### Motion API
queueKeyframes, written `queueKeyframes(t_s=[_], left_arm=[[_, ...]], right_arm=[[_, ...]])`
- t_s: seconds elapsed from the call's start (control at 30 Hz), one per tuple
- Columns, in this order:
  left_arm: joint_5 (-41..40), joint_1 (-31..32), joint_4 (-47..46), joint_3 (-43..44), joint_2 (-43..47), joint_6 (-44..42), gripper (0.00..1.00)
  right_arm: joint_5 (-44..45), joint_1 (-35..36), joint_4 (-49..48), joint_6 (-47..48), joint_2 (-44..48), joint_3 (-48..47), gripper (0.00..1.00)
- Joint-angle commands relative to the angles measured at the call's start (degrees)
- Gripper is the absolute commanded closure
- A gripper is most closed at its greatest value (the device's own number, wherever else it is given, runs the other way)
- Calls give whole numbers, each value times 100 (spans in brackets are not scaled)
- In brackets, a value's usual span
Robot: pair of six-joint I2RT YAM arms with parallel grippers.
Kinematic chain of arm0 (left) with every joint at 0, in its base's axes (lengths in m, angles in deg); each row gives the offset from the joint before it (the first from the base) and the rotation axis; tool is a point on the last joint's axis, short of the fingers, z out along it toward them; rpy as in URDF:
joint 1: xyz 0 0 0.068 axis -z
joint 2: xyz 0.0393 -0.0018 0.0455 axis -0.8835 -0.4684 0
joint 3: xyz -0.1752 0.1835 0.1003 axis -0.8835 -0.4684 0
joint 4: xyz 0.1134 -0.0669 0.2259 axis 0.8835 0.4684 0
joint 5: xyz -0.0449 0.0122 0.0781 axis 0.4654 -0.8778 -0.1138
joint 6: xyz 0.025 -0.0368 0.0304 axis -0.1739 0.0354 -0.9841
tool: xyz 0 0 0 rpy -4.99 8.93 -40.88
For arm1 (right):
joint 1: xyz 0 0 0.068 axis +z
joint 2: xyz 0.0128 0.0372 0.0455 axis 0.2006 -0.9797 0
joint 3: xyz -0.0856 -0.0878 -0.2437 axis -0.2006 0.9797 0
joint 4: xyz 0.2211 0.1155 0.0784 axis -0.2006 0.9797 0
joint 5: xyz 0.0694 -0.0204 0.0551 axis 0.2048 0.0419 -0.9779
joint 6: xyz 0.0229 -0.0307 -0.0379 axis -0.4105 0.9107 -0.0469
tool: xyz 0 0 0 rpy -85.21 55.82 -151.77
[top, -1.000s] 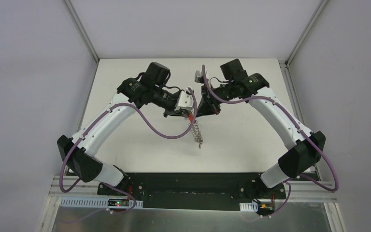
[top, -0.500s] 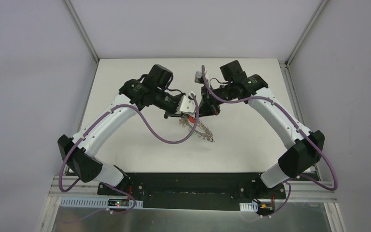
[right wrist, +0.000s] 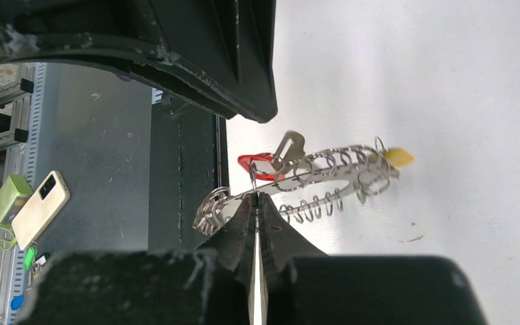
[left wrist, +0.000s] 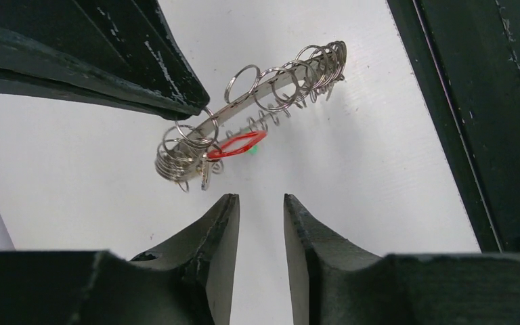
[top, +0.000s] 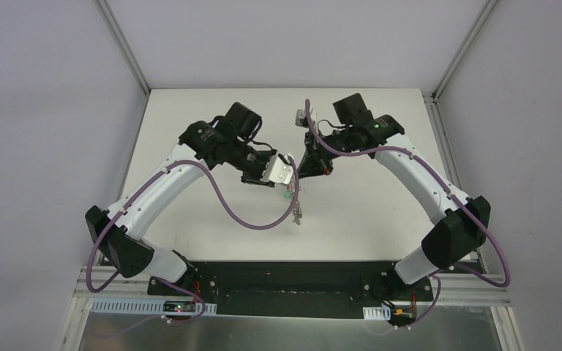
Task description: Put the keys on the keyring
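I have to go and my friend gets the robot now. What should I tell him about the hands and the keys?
Right gripper: shut on the keyring, pinching one end and holding it up over the white table.
Left gripper: open a little, empty, pointing at the ring from close by without touching it.
Done: a red key seems to hang on the ring near the pinched end, and a yellow key sits at the far end.
Left: check that both are fully threaded. Whether more keys are waiting cannot be told from these views.
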Motion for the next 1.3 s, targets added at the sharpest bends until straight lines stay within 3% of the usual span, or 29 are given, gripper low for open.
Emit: queueKeyframes(t_s=[0.0, 0.13, 0.47, 1.27], left_arm=[[-72, 35, 375, 144, 258, -353, 67], [-31, 35, 23, 151, 311, 108, 62], [4, 35, -1656, -286, 369, 2418, 60], [933, -167, -2722, -819, 314, 4031, 74]], right_arm=[[-231, -41, -220, -92, 108, -38, 100], [-228, -45, -259, -116, 106, -30, 100], [-405, -68, -342, -135, 183, 77, 100], [-645, -183, -656, -45, 526, 347, 100]])
